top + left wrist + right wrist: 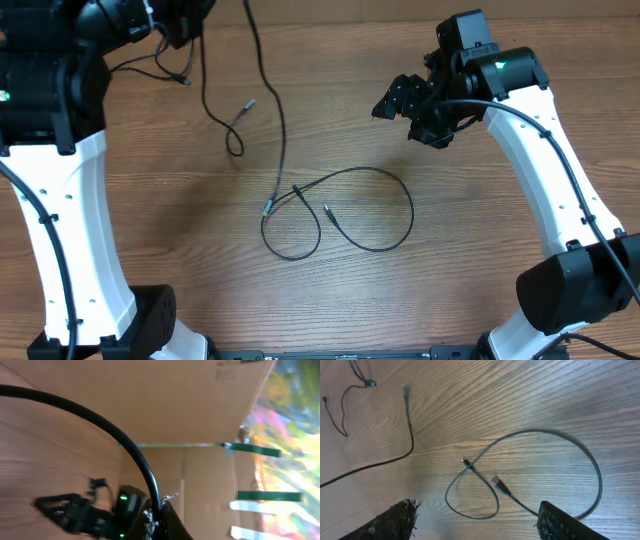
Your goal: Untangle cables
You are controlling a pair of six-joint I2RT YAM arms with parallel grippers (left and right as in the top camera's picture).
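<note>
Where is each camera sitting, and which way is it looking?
Overhead: above the table, facing straight down; left arm, right arm and looped cable show.
Left wrist: on the left arm, facing sideways at a cardboard wall and the right arm.
Right wrist: facing down at the looped cable; the open right gripper shows below.
Shared: overhead and right wrist both see that cable.

This looks like a robotics lab bench. Two white robot arms (540, 170) flank a wood-grain table (180, 250); cardboard panels (175, 400) stand beside it.
</note>
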